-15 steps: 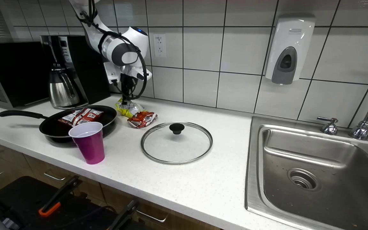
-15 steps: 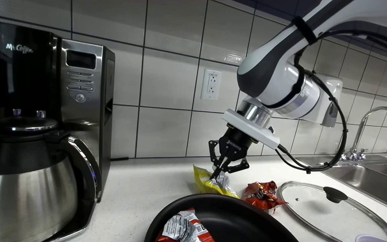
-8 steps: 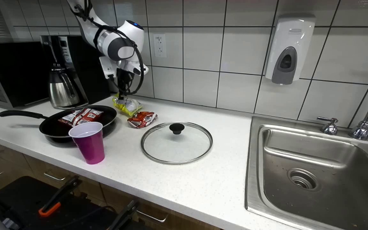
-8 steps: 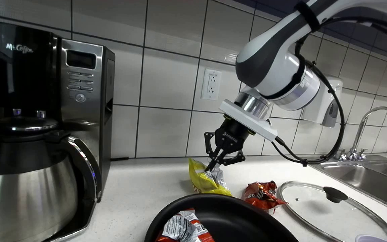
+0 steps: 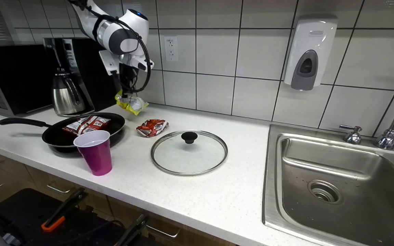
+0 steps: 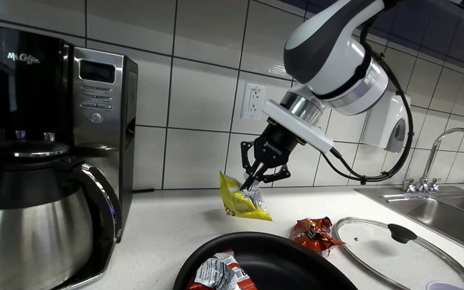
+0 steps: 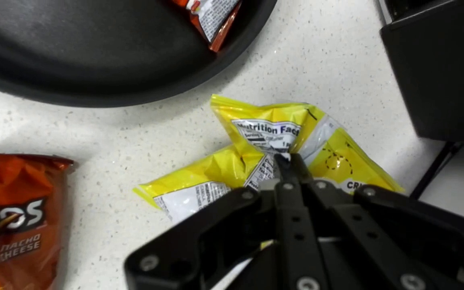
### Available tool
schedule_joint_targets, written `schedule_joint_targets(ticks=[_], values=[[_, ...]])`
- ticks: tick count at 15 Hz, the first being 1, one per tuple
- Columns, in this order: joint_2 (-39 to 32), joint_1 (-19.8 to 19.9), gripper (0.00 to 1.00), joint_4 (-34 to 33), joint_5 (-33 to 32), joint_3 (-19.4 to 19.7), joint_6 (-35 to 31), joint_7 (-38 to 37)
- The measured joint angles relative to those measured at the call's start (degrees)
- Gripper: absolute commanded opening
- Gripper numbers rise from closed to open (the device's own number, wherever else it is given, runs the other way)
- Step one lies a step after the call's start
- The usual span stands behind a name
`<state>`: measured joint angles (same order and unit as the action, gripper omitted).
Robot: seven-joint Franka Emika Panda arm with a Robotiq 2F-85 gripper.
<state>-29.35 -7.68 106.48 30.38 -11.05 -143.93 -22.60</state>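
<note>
One long white countertop (image 5: 197,201) runs along a tiled wall (image 5: 214,92) in an exterior view: steel sink (image 5: 327,160) on the right, microwave (image 5: 15,78) and coffee maker (image 5: 97,85) at the far left. Black pan (image 5: 55,136) on the left has a red snack bag (image 5: 89,124) in it, a purple cup (image 5: 96,155) stands just nearer, and a glass lid (image 5: 190,155) lies flat to the right of both.

Also in an exterior view, a steel carafe (image 6: 42,229) sits in the coffee maker, and the gripper (image 6: 245,186) holds a yellow chip bag (image 6: 238,201) up off the countertop, just past the pan's far rim.

Wrist view: fingers (image 7: 290,201) pinching the yellow chip bag's crumpled middle, but the tips are sunk in the folds, so can't swear how much they've got. An orange nacho cheese bag (image 7: 22,221) lies near the pan.
</note>
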Motion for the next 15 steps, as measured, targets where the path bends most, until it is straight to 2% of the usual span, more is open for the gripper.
schedule_joint_targets(ticks=[8, 15], values=[[5.1, -1.1, 0.0, 3.9, -1.0, -0.5, 4.8, 3.6], [8.6, -2.2, 0.0, 8.2, -6.2, -0.5, 10.7, 5.0]])
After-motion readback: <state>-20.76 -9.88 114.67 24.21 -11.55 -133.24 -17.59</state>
